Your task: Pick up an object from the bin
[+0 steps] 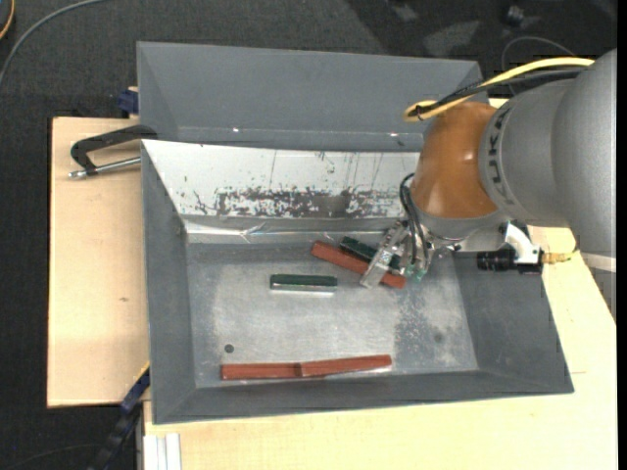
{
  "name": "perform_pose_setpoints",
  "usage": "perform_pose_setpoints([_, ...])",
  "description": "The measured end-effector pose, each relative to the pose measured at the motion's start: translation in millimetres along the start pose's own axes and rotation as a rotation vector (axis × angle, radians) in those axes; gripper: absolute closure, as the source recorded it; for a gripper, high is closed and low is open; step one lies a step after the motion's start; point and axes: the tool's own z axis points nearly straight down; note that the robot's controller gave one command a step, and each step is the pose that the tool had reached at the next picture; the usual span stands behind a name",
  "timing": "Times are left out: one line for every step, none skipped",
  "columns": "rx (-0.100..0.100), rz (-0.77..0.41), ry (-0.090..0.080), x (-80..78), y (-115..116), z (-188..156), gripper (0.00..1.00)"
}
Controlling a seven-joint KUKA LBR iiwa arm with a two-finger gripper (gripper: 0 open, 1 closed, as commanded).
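At the back right of the grey metal bin, my gripper, fingers apparently parted, straddles the flat red-brown bar, where closing could also snag the adjoining dark green block.

Two dark green bars, three red-brown bars
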Motion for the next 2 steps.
perform_pose_setpoints([-0.003, -0.001, -0.006, -1.1, 1, -16, 1.00])
perform_pose_setpoints([-0.007, -0.004, -0.012, -3.3, 3, -117, 1.00])
